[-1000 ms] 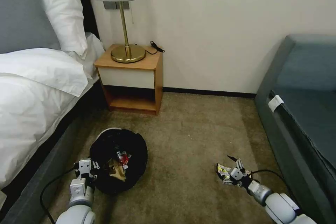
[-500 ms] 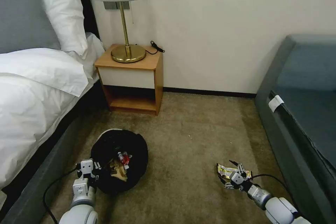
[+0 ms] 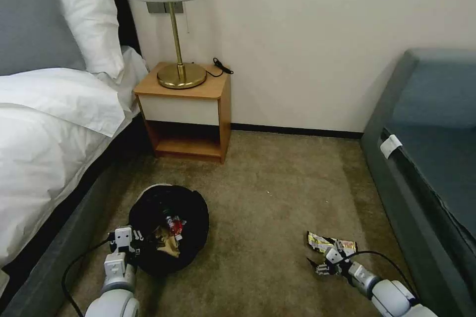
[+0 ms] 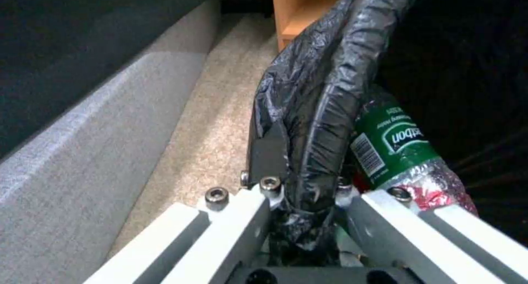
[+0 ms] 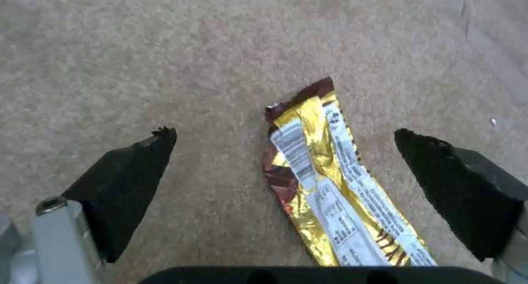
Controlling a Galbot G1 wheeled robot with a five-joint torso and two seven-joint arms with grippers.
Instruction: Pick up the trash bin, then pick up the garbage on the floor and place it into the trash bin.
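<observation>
The trash bin [image 3: 191, 218], lined with a crinkled black bag, stands on the carpet beside the bed. My left gripper [image 3: 124, 240] is shut on its near rim; in the left wrist view my left gripper [image 4: 308, 181] pinches the black bag [image 4: 324, 90]. Inside lie a clear bottle with a green label [image 4: 393, 141], a red packet [image 3: 173, 224] and brown paper [image 3: 166, 243]. A gold-white wrapper [image 3: 329, 243] lies flat on the carpet. My right gripper [image 3: 327, 263] hovers open at its near end. The wrapper [image 5: 330, 181] lies between the spread fingers [image 5: 137, 181].
The bed's grey base [image 3: 64, 237] runs along the left, close to the bin. A wooden nightstand [image 3: 186, 114] with a brass lamp [image 3: 178, 74] stands against the far wall. A grey sofa [image 3: 431, 168] borders the right. Open carpet [image 3: 267, 198] lies between.
My right gripper has drawn back toward me and lower, so more of the wrapper shows flat on the carpet. The left gripper and the bin have barely shifted.
</observation>
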